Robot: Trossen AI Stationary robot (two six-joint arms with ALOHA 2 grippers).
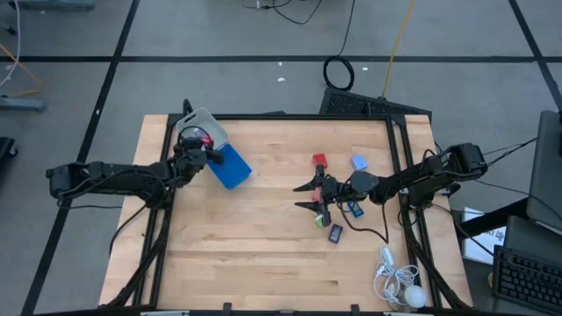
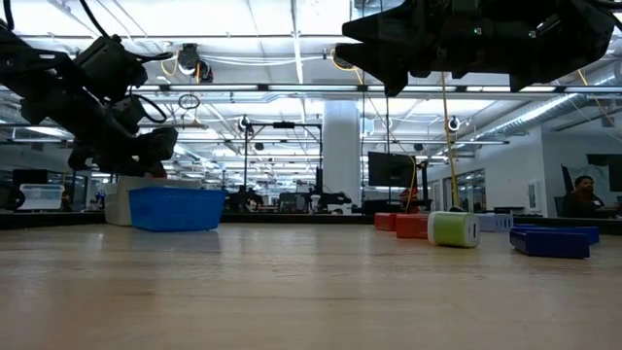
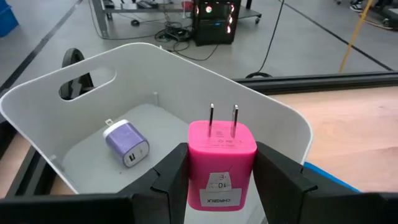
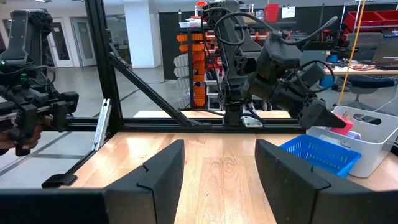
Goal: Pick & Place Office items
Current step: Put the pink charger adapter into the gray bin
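We see the left gripper [image 3: 221,180] clamped on a pink plug-in charger [image 3: 221,163], prongs pointing up, held over the near wall of a white bin [image 3: 93,99]. A lilac charger [image 3: 126,143] already lies on the bin's floor. In the overhead view the left arm reaches from the table's left side to the bin at the back-left corner, with a blue tray [image 1: 230,166] just beside it.

We judge the main risk to be the drop point. The pink charger sits close above the bin's rim, so a release here could clip the wall and send it onto the table or into the blue tray. The charger is held by its lower body only, so a tilt on release could also land it on the lilac charger and bounce it.

The right gripper [image 1: 314,196] hangs raised above the table's right half, fingers apart and holding nothing, as its own wrist view shows. Beneath and beside it lie the remaining pieces: a red block [image 1: 320,161], a pale blue piece [image 1: 358,162], a green piece [image 1: 320,220] and two dark pieces [image 1: 335,233]. If it drops carelessly, we think it could nudge these closely grouped pieces. A white corded gadget [image 1: 399,285] rests near the front-right corner, well apart.
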